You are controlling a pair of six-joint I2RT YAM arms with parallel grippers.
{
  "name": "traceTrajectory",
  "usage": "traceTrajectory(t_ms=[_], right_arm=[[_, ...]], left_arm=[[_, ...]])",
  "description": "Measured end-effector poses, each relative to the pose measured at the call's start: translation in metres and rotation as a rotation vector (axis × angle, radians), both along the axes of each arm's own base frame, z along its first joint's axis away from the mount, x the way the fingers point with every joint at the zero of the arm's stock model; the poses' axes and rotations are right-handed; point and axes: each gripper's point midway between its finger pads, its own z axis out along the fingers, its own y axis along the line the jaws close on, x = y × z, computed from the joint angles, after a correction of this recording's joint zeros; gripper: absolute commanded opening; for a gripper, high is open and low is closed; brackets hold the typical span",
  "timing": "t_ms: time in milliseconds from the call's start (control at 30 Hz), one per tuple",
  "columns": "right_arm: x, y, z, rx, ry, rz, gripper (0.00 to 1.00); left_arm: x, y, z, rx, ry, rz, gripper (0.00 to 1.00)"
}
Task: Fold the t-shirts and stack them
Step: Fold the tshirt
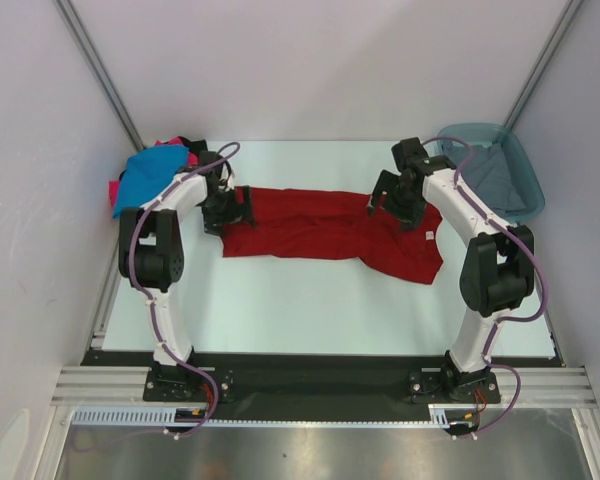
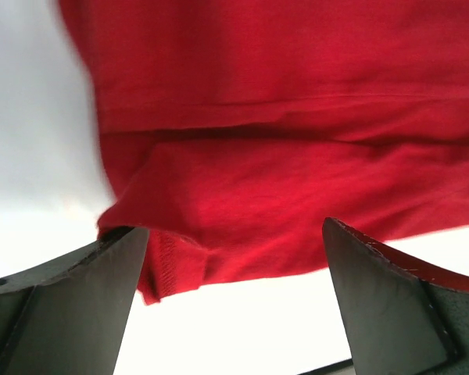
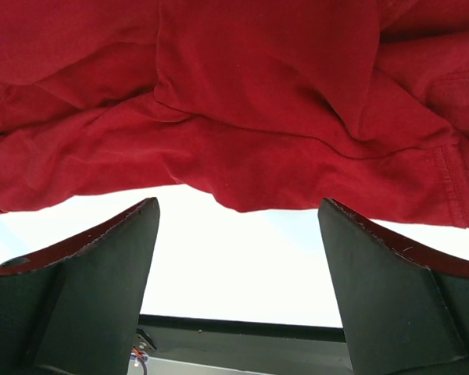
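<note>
Beside red shirt [image 1: 300,235], jaws wide, empty

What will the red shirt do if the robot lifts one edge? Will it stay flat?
Probably not. The dark red t-shirt lies in soft wrinkles and folds, so it would likely droop and hang. It looks thin and light, so lifting should be easy. Pushed across the smooth white table, it would probably bunch up rather than slide.

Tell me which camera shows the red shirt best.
Top external: nearly the whole red shirt is visible, spread lengthwise across the table, with its outline clear. The left wrist view shows only a close-up of one hemmed corner. The right wrist view shows only a wrinkled stretch along its edge.
</note>
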Motion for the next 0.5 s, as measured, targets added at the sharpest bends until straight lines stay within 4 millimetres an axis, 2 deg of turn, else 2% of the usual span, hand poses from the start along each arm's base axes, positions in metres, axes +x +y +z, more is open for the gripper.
traceTrajectory(t_ms=[133,200,233,300,333,400,467,500], right_arm=[[0.0,0.001,0.0,0.001,0.001,-0.002,0.88],[0.0,0.001,0.0,0.002,0.001,-0.003,0.88],[0.0,0.002,0.0,0.003,0.001,-0.003,0.88],[-0.001,0.002,0.0,0.003,0.001,-0.002,0.88],[-0.001,0.002,0.0,0.003,0.001,-0.002,0.88],[-0.001,0.002,0.0,0.003,0.002,-0.002,0.88],[-0.001,0.003,0.0,0.003,0.001,-0.002,0.88],[-0.001,0.003,0.0,0.004,0.001,-0.003,0.88]], left_arm=[[-0.003,0.014,-0.003,0.083,0.008,0.013,1.0],[-0.007,0.02,-0.004,0.117,0.01,0.016,0.94],[-0.009,0.022,-0.004,0.127,0.012,0.018,0.81],[-0.013,0.027,-0.006,0.151,0.017,0.021,0.66],[-0.015,0.029,-0.006,0.159,0.019,0.02,0.49],[-0.018,0.031,-0.006,0.172,0.02,0.022,0.33],[-0.019,0.032,-0.004,0.177,0.018,0.022,0.01],[-0.02,0.032,-0.003,0.177,0.014,0.021,0.0]])
